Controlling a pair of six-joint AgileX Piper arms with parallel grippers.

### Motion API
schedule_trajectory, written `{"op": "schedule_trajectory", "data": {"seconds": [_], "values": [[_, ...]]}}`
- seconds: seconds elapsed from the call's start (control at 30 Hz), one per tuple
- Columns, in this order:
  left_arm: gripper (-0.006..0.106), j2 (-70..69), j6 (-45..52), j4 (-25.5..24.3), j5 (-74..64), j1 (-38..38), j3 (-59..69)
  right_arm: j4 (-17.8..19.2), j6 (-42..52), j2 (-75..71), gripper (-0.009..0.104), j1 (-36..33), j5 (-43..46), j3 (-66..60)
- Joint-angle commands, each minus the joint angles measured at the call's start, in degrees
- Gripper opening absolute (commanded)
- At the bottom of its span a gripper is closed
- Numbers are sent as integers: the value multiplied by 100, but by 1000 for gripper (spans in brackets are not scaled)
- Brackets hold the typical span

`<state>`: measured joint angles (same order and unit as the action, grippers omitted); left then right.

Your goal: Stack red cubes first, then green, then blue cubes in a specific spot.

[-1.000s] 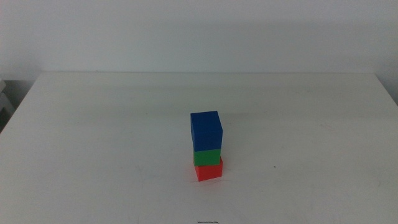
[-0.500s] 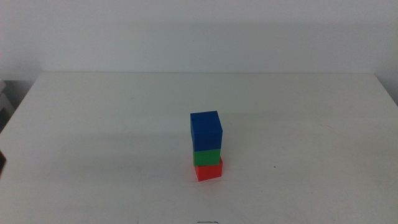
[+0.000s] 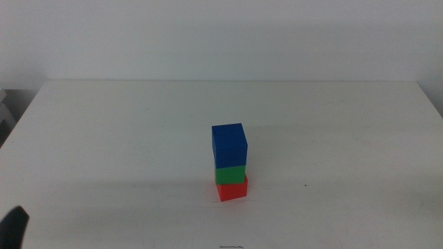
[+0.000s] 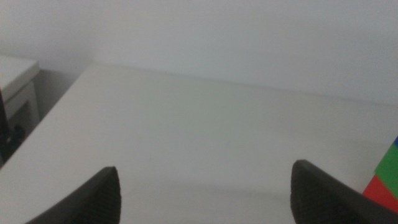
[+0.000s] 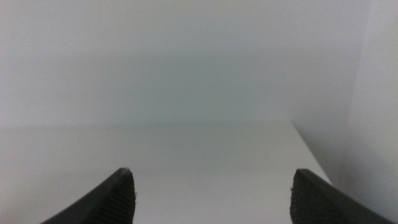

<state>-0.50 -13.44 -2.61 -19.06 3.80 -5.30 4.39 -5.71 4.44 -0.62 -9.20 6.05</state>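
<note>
The stack stands upright mid-table: red cube [image 3: 232, 188] at the bottom, green [image 3: 230, 173] on it, blue [image 3: 229, 145] on top. The left gripper [image 4: 205, 190], jaws spread and empty, sits at the table's near left corner (the nearer arm); the stack lies to its right. The right gripper [image 5: 211, 193], also spread, faces bare tabletop. No writing shows anywhere.

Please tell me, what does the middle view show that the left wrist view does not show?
Only the middle view shows the whole stack: the blue cube on the green cube, which sits on the red cube. It also shows the table's right side.

Only the left wrist view shows the left gripper with both jaws wide apart and nothing between them, and a pale piece of furniture beside the table.

Both show the white table, and the green and red cubes; the wrist view catches only their edges.
</note>
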Motion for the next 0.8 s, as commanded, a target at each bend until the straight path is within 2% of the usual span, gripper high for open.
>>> {"op": "schedule_trajectory", "data": {"seconds": [0.0, 0.07, 0.2, 0.4, 0.77], "values": [[94, -154, -48, 60, 525, 7, 26, 81, 53, -25, 64, 74, 1042, -76], [94, -148, -48, 60, 665, 1, 160, 75, 53, -134, 64, 155, 1338, -298], [94, -148, -48, 60, 945, 1, 374, -8, 53, -382, 64, 407, 1365, -681], [94, -148, -48, -152, 1335, 1, 702, -131, 53, -628, 64, 772, 993, -668], [94, -137, -48, -166, 1305, 6, 684, -131, 53, -628, 64, 779, 975, -668]]}}
